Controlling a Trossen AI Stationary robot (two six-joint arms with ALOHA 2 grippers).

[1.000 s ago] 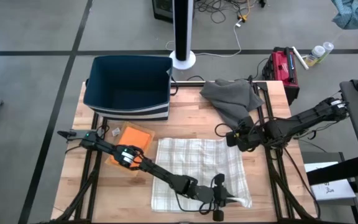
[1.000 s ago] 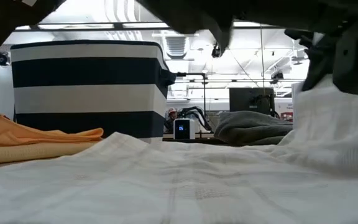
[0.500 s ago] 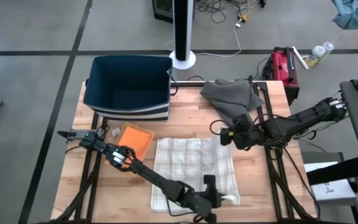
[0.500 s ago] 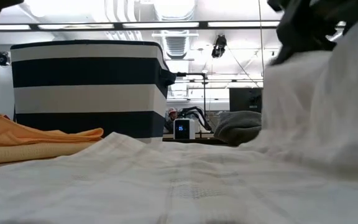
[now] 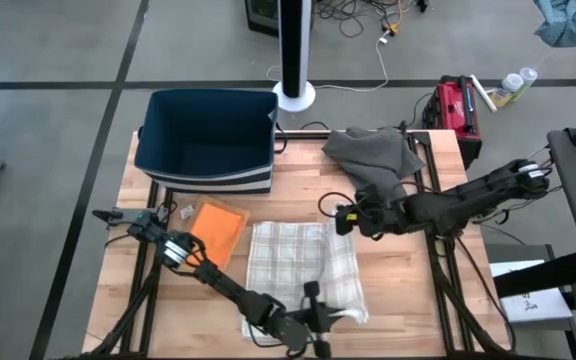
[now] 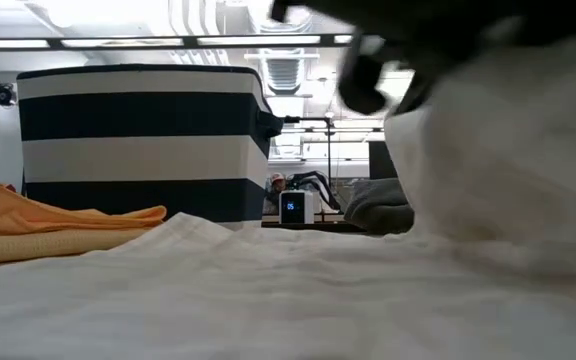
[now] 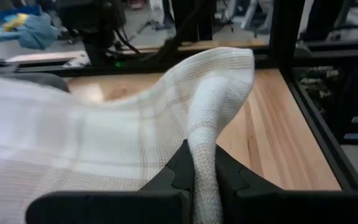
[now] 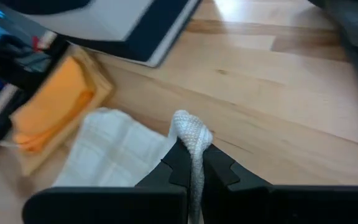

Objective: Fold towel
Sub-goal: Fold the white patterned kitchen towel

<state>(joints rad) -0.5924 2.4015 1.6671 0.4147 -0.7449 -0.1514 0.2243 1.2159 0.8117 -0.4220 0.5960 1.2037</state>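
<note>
White checked towel (image 5: 303, 270) lies on my table (image 5: 418, 290); my left gripper (image 5: 313, 318) and right gripper (image 5: 344, 220) each pinch a corner tight.

Two slim black jointed arms, each ending in a dark two-fingered tool (image 5: 313, 318) with angular fingers.

Towel fold moving leftward
Both grippers, left gripper (image 5: 313, 318) & right gripper (image 5: 344, 219), carry towel (image 5: 293, 262) edge further left vs a sec ago; towel narrower.
</note>
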